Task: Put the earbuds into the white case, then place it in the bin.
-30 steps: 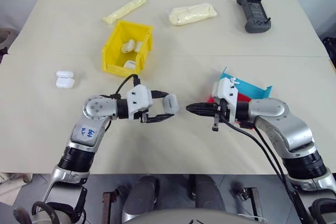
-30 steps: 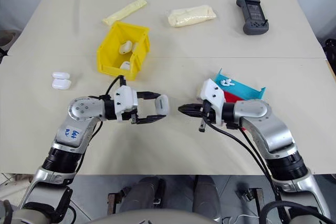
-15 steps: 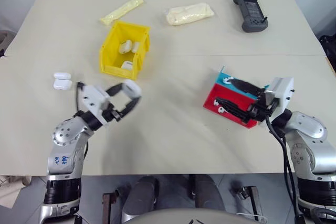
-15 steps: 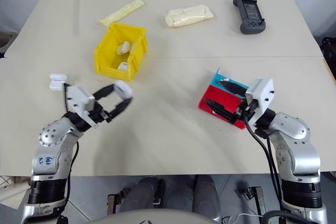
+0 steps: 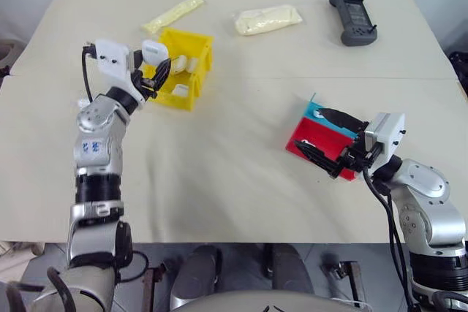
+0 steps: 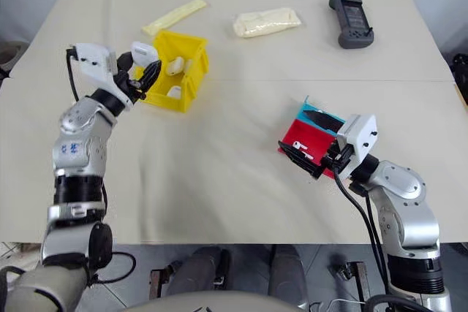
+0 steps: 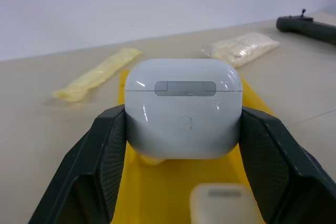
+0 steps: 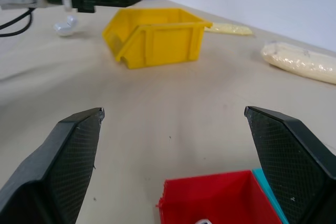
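The left gripper (image 5: 155,71) is clamped on the small glossy white rounded case (image 7: 183,107), lid closed, held raised at the bright yellow rectangular plastic bin (image 5: 197,87), which sits at about ten o'clock on the beige table (image 5: 234,180). In the left wrist view the case sits squarely between the two black fingers (image 7: 94,161), above the bin's yellow floor. Other white cases (image 5: 181,91) lie inside the bin, though how many is hard to tell. The right gripper (image 5: 330,145) is spread wide and grasps nothing, hovering over the red and blue tray (image 5: 307,137) at about four o'clock. A tiny white earbud (image 5: 319,115) lies in the tray's blue part. Two pale yellow soft packets (image 5: 268,18) and a dark grey handheld controller (image 5: 353,17) lie toward twelve o'clock.
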